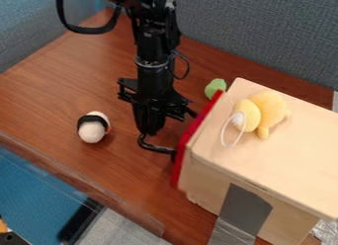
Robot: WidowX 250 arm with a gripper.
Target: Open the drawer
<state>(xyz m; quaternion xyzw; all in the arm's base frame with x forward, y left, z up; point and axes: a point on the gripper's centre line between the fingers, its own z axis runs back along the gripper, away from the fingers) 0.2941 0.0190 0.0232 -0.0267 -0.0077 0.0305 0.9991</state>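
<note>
The arm [157, 51] enters at the top edge of the view, left of centre, and hangs nearly upright over the bench [56, 88]; its pincer [150, 124] points down beside the red front of the drawer [200, 117], directly above the curved black handle [157, 148]; the pincer is set nearly closed; whether it touches the handle cannot be told. The drawer is at the left end of the wooden box [284, 160]; its front appears seated against the box; the handle projects from it towards the left. A yellow plush toy [269, 108] with a white loop lies on the box; grey tape [244, 209] runs down the near side; a green item [214, 87] sits behind the red front; a round black-and-white toy [91, 133] rests on the bench, left of the pincer; grey partitions [257, 31] stand behind.
</note>
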